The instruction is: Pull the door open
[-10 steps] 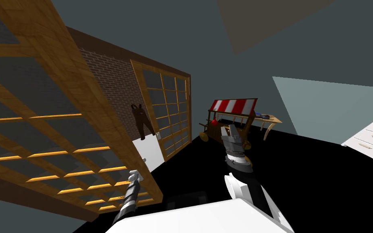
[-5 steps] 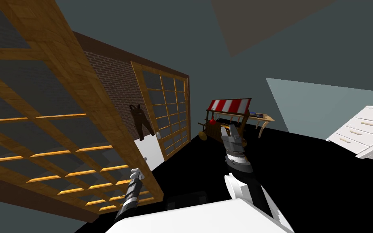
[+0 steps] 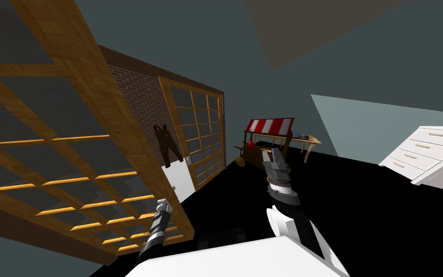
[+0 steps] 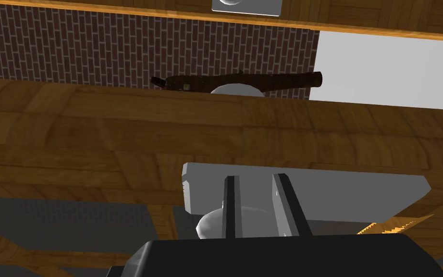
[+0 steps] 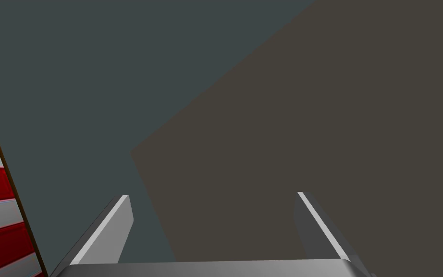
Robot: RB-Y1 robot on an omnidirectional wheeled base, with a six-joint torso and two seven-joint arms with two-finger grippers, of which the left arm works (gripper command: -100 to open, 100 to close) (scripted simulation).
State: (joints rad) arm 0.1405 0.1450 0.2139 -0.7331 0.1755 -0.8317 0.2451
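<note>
A brown brick wall [image 3: 130, 101] meets grey-green walls [image 3: 177, 33]; a red-and-white-awninged wooden cart [image 3: 268, 127], a light wooden table [image 3: 312, 140] and white drawers [image 3: 424, 150] border a black area [image 3: 360, 207].

two lattice doors [image 3: 105, 101] [image 3: 199, 139], perhaps one table [image 3: 311, 140]

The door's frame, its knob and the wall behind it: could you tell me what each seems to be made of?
Door frame: wood, going by grain and plank seams; warm brown, matte. Knob: smooth, plain light grey; perhaps metal, but the look leaves it open. Wall: dark brick, with pale mortar lines.
</note>
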